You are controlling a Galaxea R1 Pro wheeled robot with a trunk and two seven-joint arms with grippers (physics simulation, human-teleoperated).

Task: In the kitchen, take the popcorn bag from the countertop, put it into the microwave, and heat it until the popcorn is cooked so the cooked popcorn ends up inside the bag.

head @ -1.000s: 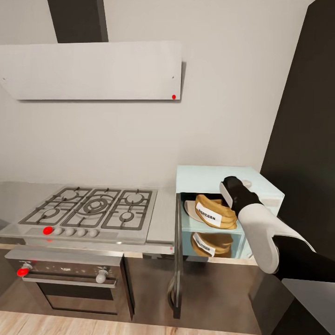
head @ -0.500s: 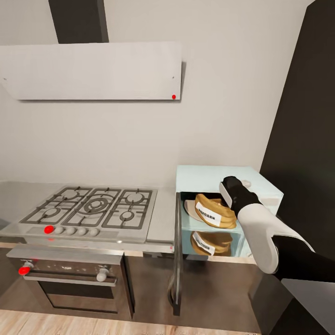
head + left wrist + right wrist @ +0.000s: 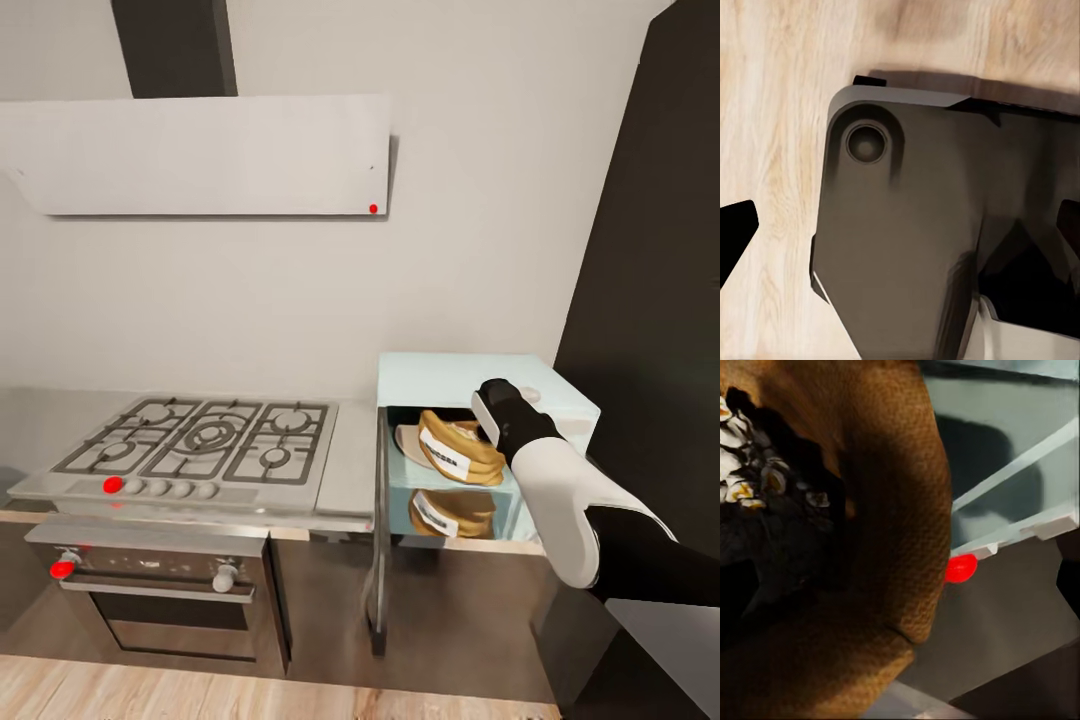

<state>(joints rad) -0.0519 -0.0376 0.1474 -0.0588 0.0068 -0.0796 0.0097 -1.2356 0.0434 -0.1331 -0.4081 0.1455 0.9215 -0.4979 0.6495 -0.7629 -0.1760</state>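
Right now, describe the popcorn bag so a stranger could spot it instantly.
Find the gas hob; right of it stands a pale blue microwave, door open. Inside lies the popcorn bag, a tan cloth sack with a white label, with its mirrored reflection just below.

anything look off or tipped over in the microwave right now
The popcorn bag lies tilted on its side inside the open microwave, its mouth facing the right gripper. Popped kernels show inside the bag; none spilled.
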